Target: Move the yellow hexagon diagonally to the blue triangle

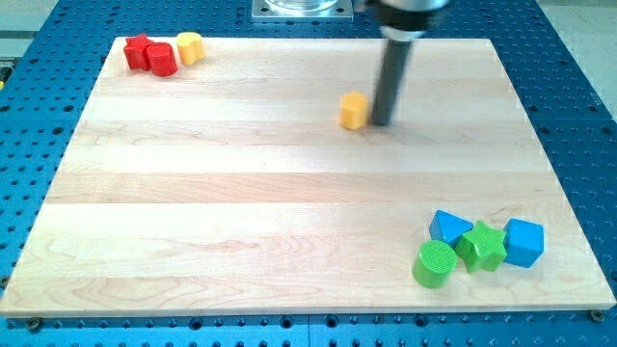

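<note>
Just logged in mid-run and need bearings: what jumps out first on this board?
My tip stands just to the view's right of the yellow hexagon, near the board's top centre. At the bottom right huddle the blue triangle, a green star, a green cylinder and a blue cube.

Legible text, labels, brands, numbers, signs: none. The bench (pixel 289 212) is plain wood without markings, and the blocks on it show bare coloured faces only. The perforated blue surround (pixel 578 116) bears no lettering either.
</note>
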Available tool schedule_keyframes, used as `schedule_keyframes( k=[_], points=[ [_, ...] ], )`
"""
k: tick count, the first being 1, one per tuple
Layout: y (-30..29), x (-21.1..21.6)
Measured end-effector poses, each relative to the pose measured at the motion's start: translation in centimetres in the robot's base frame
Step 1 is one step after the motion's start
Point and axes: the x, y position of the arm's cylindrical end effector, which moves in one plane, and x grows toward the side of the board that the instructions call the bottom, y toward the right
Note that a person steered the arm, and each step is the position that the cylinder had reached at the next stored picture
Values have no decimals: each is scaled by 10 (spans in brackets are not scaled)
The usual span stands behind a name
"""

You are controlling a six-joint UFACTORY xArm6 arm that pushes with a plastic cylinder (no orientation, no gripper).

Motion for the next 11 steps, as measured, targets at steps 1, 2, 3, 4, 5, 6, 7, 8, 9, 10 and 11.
schedule_keyframes(
  k=[1,2,3,4,5,6,7,8,9,10,11],
  points=[
    [2,10],
    [-79,2],
    [-171,-21],
    [-80,-18],
    [-133,-53],
    [-204,-64],
    [-192,-45],
    [-216,-46],
    [-216,-70],
    [-190,-67],
    [-153,-67]
  ],
)
